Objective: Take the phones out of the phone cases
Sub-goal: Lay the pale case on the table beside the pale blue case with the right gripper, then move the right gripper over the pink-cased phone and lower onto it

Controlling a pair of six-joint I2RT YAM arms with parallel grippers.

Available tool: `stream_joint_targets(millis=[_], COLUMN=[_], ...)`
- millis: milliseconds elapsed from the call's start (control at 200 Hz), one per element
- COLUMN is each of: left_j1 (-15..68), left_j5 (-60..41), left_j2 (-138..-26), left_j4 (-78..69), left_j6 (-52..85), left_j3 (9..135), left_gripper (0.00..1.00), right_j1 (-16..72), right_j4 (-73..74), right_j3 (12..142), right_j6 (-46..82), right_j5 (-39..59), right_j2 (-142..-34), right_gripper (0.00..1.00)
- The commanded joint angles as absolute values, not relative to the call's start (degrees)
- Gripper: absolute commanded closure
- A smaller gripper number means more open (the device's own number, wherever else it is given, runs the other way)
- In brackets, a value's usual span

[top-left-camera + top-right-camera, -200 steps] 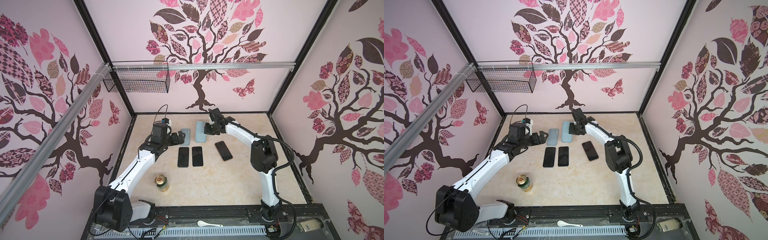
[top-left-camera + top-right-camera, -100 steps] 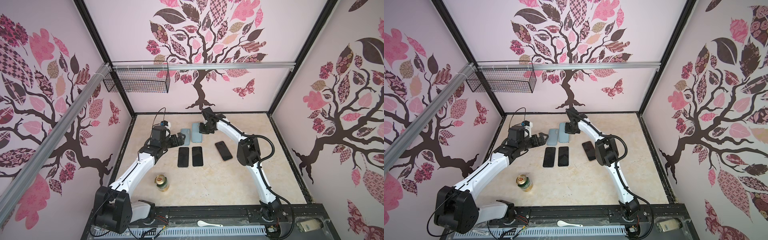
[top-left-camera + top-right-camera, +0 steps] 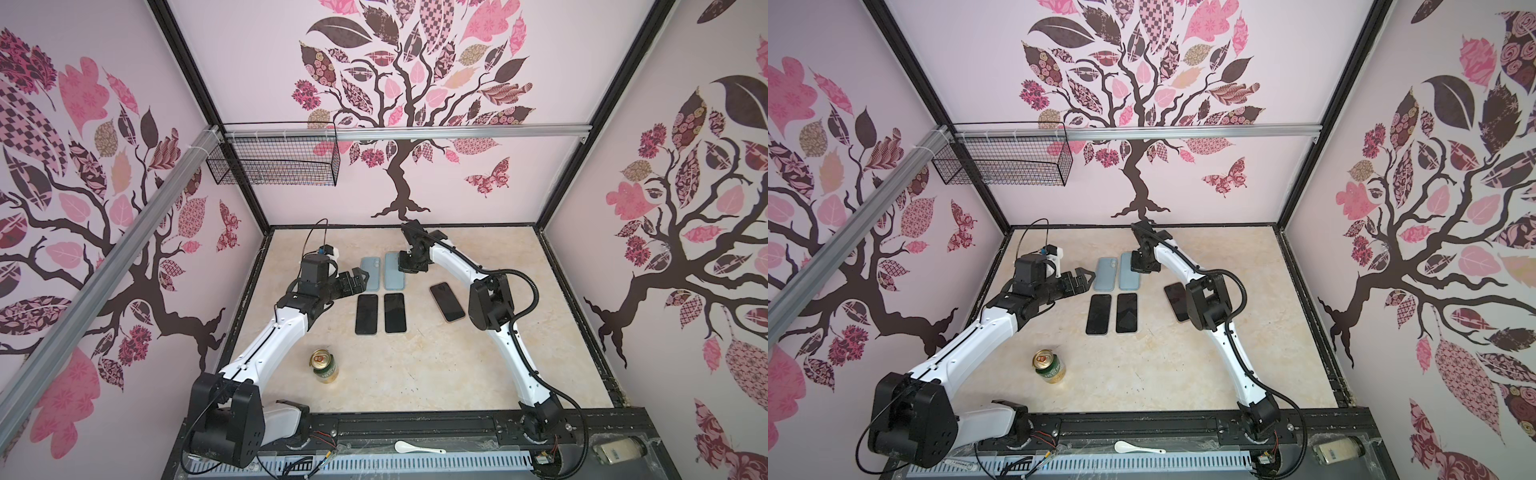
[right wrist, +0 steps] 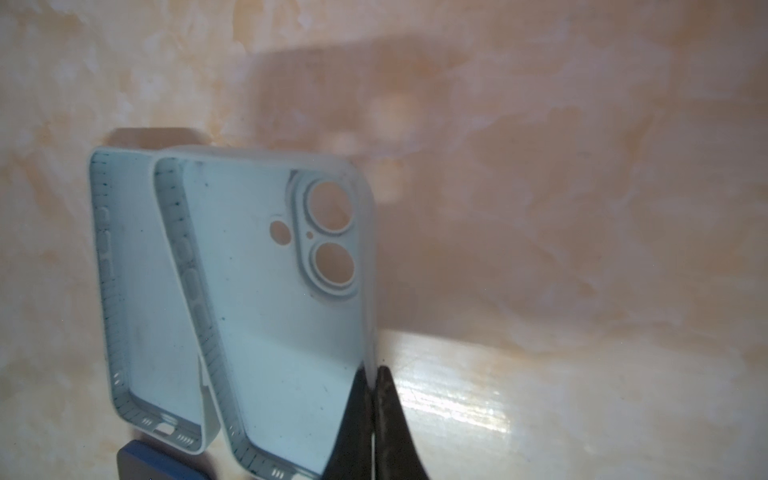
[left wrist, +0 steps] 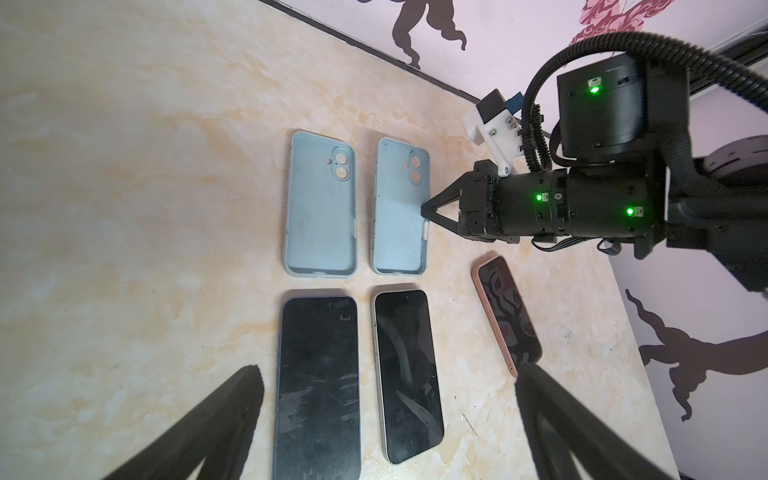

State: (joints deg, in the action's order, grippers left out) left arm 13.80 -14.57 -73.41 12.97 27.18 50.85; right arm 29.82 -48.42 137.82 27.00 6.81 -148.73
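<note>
Two empty light-blue phone cases lie side by side, the left case (image 3: 370, 272) (image 5: 320, 208) and the right case (image 3: 394, 274) (image 5: 399, 208) (image 4: 282, 311). My right gripper (image 3: 405, 266) (image 5: 424, 208) (image 4: 372, 370) is shut on the right case's side wall. In front of the cases lie two bare phones (image 3: 366, 313) (image 3: 395, 312), screens up. A third phone, in a pink phone case (image 3: 447, 301) (image 5: 507, 311), lies slanted to the right. My left gripper (image 3: 361, 280) (image 5: 386, 370) hovers open by the left case, holding nothing.
A green-gold drink can (image 3: 325, 365) stands upright at the front left of the beige table (image 3: 415, 374). A wire basket (image 3: 274, 166) hangs on the back left wall. A white spoon (image 3: 415, 448) lies on the front rail.
My right gripper has carried the right blue case leftward, close beside the other case, and its elbow has folded lower. The left arm has shifted slightly, gripper still open.
</note>
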Motion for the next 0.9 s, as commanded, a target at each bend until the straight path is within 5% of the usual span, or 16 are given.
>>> stream_joint_targets(millis=[0,225,565,895], left_j1=[13.62,13.36,13.36,14.26], left_j5=[-15.38,-16.85,-17.40,-18.66], left_j2=[-73.87,-74.77,-74.80,-72.28], left_j4=[13.01,13.45,13.84,16.77], left_j6=[26.92,27.17,27.26,24.78], left_j3=[50.26,50.55,50.47,50.46], left_gripper=[0.02,0.02,0.02,0.02], right_j1=[29.90,29.93,29.88,29.78], right_j4=[-50.63,-51.38,-51.20,-52.12], right_j3=[140.92,142.19,142.99,142.45], right_j6=[27.90,27.58,27.01,24.61], right_j5=[6.86,6.86,7.03,6.81], right_j2=[-151.73,-153.09,-153.11,-147.82], right_gripper=[1.00,0.98,0.80,0.79])
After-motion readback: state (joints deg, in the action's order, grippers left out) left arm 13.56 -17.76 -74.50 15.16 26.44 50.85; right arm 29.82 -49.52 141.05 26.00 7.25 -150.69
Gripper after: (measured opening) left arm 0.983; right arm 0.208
